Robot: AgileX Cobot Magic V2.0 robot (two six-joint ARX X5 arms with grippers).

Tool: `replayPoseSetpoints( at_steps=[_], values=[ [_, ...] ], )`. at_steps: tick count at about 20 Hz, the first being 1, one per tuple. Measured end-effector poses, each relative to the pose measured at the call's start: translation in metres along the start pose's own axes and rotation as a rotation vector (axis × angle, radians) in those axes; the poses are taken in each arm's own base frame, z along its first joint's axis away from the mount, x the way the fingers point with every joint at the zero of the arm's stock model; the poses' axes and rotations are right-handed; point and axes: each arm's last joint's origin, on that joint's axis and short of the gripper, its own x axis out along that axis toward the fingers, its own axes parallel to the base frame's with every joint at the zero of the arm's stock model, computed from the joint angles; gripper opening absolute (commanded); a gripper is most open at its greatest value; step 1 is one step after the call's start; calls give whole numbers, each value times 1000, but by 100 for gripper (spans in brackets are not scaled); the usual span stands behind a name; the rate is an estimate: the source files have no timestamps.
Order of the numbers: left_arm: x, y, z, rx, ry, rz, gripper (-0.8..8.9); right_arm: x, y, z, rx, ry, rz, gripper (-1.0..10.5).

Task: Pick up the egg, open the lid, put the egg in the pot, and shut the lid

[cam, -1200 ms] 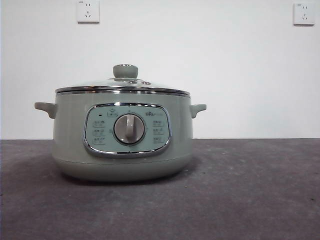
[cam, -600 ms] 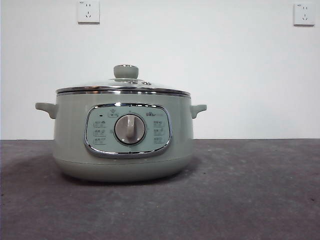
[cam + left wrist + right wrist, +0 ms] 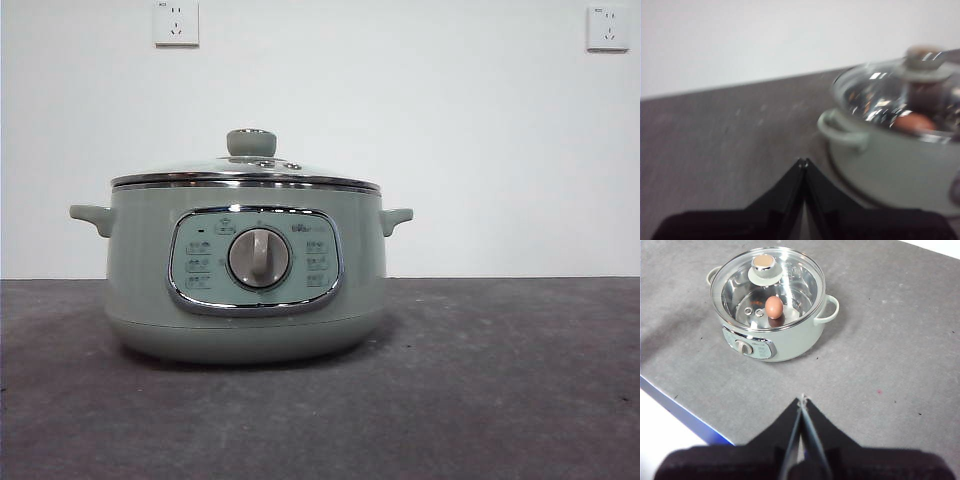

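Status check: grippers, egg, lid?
Left gripper shut, empty, beside pot. Right gripper shut, empty, clear of it. Egg in pot, lid on. Nothing blocking.

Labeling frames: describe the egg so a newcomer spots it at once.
Find the green pot on the grey table. Look down through its glass lid: the egg lies inside. It is the only reddish-brown oval there, unlike the lid's pale knob.

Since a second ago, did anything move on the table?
No, nothing visibly moved. The pot stands in the same spot with the lid shut on it, and the egg lies inside under the glass. Both hands, left and right, are shut, holding nothing, away from the pot.
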Motion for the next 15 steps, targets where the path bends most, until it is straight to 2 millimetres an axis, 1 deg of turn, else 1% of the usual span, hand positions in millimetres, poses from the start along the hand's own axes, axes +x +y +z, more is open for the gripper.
replayPoseSetpoints(
  at_steps=[3, 7, 8, 11, 15],
  values=[
    [2, 0, -26, -31, 13, 66, -4, 0, 0, 0, 0, 0, 0, 2],
    [7, 0, -52, -76, 37, 76, -4, 0, 0, 0, 0, 0, 0, 2],
    [8, 0, -55, -86, 41, 84, -3, 0, 0, 0, 0, 0, 0, 2],
    [8, 1, -55, -95, 36, 116, -3, 0, 0, 0, 0, 0, 0, 2],
    [8, 1, -55, -96, 40, 117, -4, 0, 0, 0, 0, 0, 0, 2]
  ],
)
